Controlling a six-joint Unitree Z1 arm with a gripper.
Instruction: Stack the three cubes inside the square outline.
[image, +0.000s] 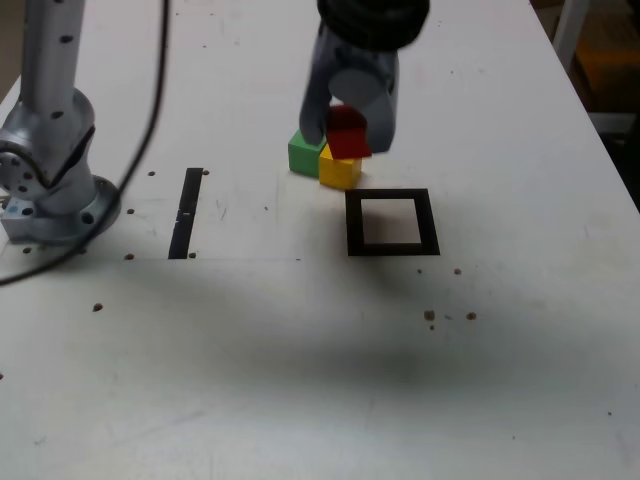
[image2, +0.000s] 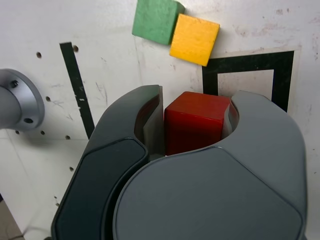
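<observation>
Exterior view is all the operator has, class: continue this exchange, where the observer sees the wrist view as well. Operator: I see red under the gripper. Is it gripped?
Observer: Yes. The gripper has its jaws shut on two opposite sides of the red cube.
Operator: Do the green and yellow cubes touch?
Observer: The green cube and yellow cube sit edge to edge.
Operator: Anything inside the square?
Observer: The part of the square outline that shows is empty; the gripper hides the rest.

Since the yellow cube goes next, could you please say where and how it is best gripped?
From above, on two opposite side faces of the yellow cube. In the wrist view one side face meets the green cube, so pick the pair that keeps the fingers away from it. The flat top suggests it sits level.
</observation>
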